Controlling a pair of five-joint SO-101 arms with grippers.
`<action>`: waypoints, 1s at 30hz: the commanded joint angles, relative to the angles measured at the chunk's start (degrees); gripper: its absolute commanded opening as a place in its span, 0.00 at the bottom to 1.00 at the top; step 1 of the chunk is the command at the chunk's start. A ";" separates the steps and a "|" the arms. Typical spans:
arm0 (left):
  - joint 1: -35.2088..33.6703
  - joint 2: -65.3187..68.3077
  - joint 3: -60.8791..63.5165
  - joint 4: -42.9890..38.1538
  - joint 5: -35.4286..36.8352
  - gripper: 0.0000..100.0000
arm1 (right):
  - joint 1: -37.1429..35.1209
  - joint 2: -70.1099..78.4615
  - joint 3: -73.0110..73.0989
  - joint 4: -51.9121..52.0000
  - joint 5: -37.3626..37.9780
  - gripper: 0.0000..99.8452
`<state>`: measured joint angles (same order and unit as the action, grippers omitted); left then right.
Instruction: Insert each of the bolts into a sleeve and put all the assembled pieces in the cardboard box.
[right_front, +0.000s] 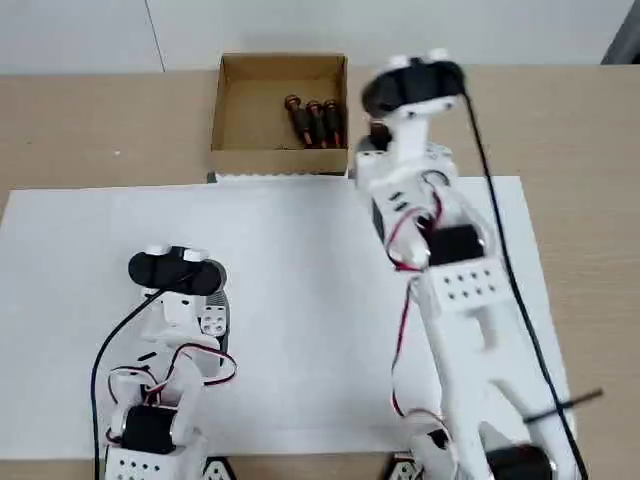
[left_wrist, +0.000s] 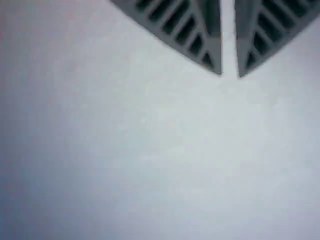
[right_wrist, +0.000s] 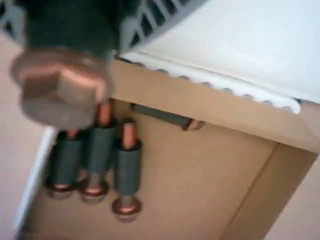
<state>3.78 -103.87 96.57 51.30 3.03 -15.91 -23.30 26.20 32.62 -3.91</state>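
So the right gripper (right_wrist: 75, 22) is clamped around a bolt-and-sleeve piece (right_wrist: 60, 87). You can see the dark matte sleeve pinched between the ribbed grey fingers (right_wrist: 150, 20), with the coppery hex head and its round flange poking out toward the camera. From the high view that arm is stretched right up to the cardboard box (right_front: 228, 110), with the wrist at the box's right wall near the front corner. I honestly can't tell whether the held piece is over the inside or just outside the wall. The box is plain brown cardboard with an open top, and the wavy corrugated edge shows along its near wall. Inside it, three assembled pieces (right_front: 313, 122) lie side by side, touching or near enough, over toward the right half of the box floor. Each is a black cylinder sleeve with a copper-coloured shank sticking out one end and a flanged head at the other; they look smooth and a bit shiny. The left gripper (left_wrist: 230, 72) is parked low over the white paper sheet (right_front: 300, 300) at the near left. Its two wedge-shaped fingertips, slotted like little grilles, are drawn together with just a sliver of paper showing between them, and nothing's in there. The paper is flat and matte and covers most of the tan wood-look table (right_front: 100, 120), and the box sits just past its far edge.
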 joint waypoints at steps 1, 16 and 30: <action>-0.35 -0.53 -0.31 0.26 -0.26 0.01 | -1.63 4.35 -7.74 -1.98 -0.26 0.00; -0.35 -0.53 -0.31 0.26 -0.26 0.01 | -2.07 26.15 -30.15 -1.89 -0.18 0.00; -0.35 -0.53 -0.31 0.26 -0.26 0.01 | -3.56 45.76 -46.15 -11.47 7.21 0.00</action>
<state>3.78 -103.87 96.57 51.30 3.03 -18.29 21.71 -14.77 26.81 0.22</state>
